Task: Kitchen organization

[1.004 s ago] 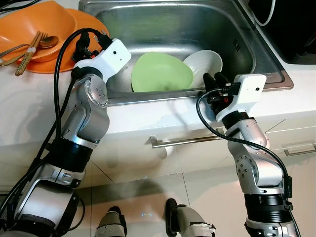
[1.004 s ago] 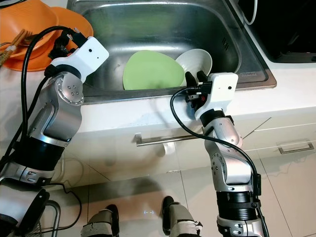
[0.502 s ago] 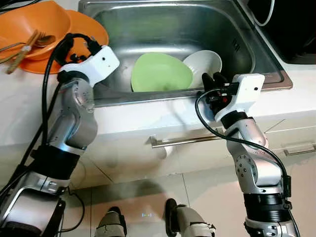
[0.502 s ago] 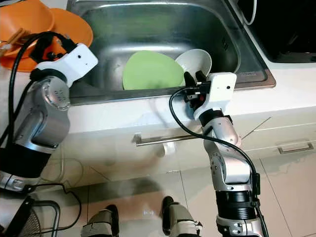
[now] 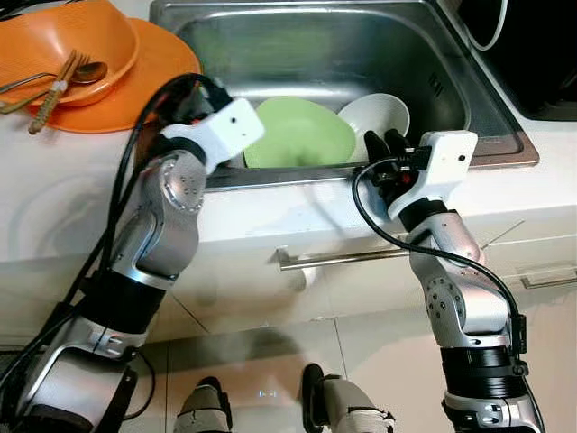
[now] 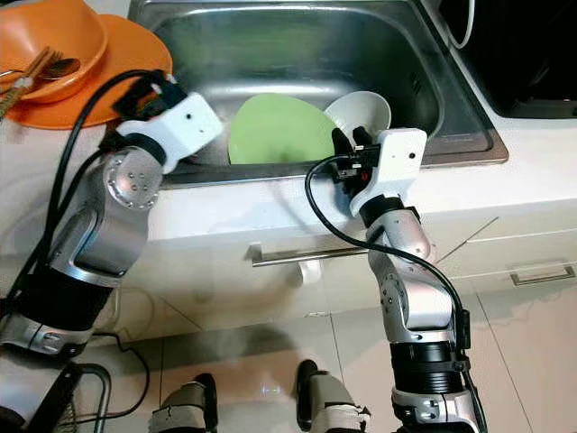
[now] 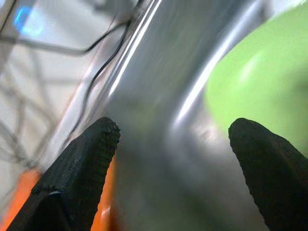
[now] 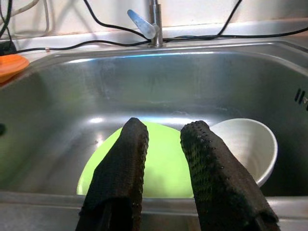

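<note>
Nearest us: cabinet front with two drawer handles (image 5: pixel 338 258) running left-right, then the white counter (image 5: pixel 54 225).

Our right gripper (image 5: pixel 384 144) sits at the sink's near rim, right side, fingers a narrow gap apart, holding nothing, pointing toward the far wall over the dishes. Our left gripper (image 7: pixel 173 144) is at the near-left corner of the sink (image 5: pixel 315 45), fingers spread wide with nothing between them; wrist view is blurred, so we can't say how close it is to the steel wall.

In the sink, near side: one green plate (image 5: pixel 302 133), roughly oval, long axis left-right, leaning tilted with its face toward us. Just right of it, touching or overlapping, one white bowl (image 5: pixel 383 110), tipped with its opening toward the left.

Far left on the counter: one orange plate (image 5: pixel 144 81) with one orange bowl (image 5: pixel 63 41) on it; a spoon (image 5: pixel 86 74) and chopsticks (image 5: pixel 50 99) rest across the bowl. Far rim: one faucet (image 8: pixel 153 21), cables behind it.
</note>
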### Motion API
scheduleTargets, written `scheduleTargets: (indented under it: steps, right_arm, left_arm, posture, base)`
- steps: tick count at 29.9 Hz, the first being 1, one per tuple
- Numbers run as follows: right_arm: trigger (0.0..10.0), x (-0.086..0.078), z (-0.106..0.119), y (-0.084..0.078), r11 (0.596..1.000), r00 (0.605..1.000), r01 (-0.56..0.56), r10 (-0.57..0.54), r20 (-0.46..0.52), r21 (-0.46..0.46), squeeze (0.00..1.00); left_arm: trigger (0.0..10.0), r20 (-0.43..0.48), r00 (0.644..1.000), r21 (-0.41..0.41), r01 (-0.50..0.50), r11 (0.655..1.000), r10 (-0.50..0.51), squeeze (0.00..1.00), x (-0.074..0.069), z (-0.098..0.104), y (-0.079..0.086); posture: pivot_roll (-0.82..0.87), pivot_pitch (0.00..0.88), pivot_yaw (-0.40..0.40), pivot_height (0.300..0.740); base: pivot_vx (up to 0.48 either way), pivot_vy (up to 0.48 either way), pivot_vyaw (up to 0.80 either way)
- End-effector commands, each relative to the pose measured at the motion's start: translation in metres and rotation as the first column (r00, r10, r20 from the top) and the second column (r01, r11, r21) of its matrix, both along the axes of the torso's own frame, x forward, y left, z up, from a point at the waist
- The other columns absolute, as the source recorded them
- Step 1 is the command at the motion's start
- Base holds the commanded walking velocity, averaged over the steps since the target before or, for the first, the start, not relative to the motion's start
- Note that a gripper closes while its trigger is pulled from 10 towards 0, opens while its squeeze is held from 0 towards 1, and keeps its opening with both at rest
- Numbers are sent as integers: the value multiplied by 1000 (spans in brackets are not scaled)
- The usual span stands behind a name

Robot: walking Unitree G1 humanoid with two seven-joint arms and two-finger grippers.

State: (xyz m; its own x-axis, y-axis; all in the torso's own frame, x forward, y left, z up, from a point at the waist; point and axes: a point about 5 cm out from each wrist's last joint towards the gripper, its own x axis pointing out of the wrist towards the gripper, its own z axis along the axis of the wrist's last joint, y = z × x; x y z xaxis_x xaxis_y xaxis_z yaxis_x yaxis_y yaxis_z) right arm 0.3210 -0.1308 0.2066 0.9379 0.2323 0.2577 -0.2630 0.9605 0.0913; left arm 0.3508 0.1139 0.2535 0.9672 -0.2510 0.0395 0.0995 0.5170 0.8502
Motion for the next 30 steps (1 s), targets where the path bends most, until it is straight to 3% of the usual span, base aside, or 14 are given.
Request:
scheduleTargets:
  steps: [1, 6, 7, 10, 12, 13, 14, 17, 21, 25, 28, 30]
  right_arm:
    - [10000, -1, -7, -2, 1000, 1000, 15, -15, -19, 8, 0]
    - [10000, -1, -8, -2, 1000, 1000, 21, -20, -17, 14, 0]
    - [10000, 0, -8, -1, 1000, 1000, 21, -21, -17, 16, 0]
    - [10000, 0, -9, 1, 1000, 1000, 19, -19, -17, 19, 0]
    - [10000, 1, -9, 2, 1000, 1000, 16, -16, -15, 22, 0]
    - [10000, 1, -9, 3, 1000, 1000, 13, -13, -13, 23, 0]
    - [10000, 2, -9, 4, 1000, 1000, 9, -8, -10, 23, 0]
    - [10000, 2, -9, 5, 1000, 1000, 5, -5, -8, 24, 0]
    - [10000, 3, -8, 7, 1000, 1000, -3, 3, -1, 25, 0]
    - [10000, 4, -8, 9, 1000, 1000, -9, 9, 6, 28, 0]
    - [10000, 4, -9, 10, 1000, 1000, -10, 10, 7, 30, 0]
    - [10000, 4, -9, 11, 999, 1000, -11, 11, 8, 31, 0]
  left_arm:
    - [10000, -11, 993, -24, 113, 993, -114, 0, -3, -5, -16]
    - [10000, 87, 983, -58, 168, 984, -162, 0, -3, 7, -25]
    - [10000, 170, 972, -97, 179, 979, -161, 0, -4, 19, -27]
    - [10000, 255, 961, -206, 159, 966, -104, 0, -5, 32, -23]
    - [10000, 238, 970, -372, 132, 919, -43, 0, -3, 31, -18]
    - [10000, 203, 979, -479, 116, 870, -19, 0, -3, 27, -16]
    - [10000, 150, 989, -599, 94, 795, -3, 0, -2, 20, -13]
    - [10000, 99, 995, -678, 67, 732, 0, 0, 0, 11, -13]
    - [10000, -31, 999, -832, -12, 554, -25, 0, 6, -3, -14]
    - [10000, -95, 994, -902, -65, 427, -48, 0, 13, -9, -13]
    - [10000, -114, 993, -925, -96, 368, -28, 0, 17, -8, -6]
    - [10000, -105, 994, -914, -99, 393, 7, 0, 20, -5, 1]
  posture:
    - [10, 216, -30, 740]
    - [15, 211, -21, 740]
    - [19, 204, -15, 740]
    - [24, 198, -10, 740]
    - [28, 191, -9, 740]
    - [28, 184, -10, 740]
    - [31, 178, -11, 740]
    - [33, 170, -10, 740]
    - [36, 159, -8, 740]
    - [37, 140, 0, 740]
    - [38, 135, 1, 740]
    - [39, 128, 4, 740]
  base:
    - [0, 0, 0]
    - [0, 0, 0]
    - [0, 0, 0]
    - [0, 0, 0]
    - [0, 0, 0]
    - [0, 0, 0]
    - [0, 0, 0]
    - [0, 0, 0]
    - [0, 0, 0]
    - [0, 0, 0]
    - [0, 0, 0]
    - [0, 0, 0]
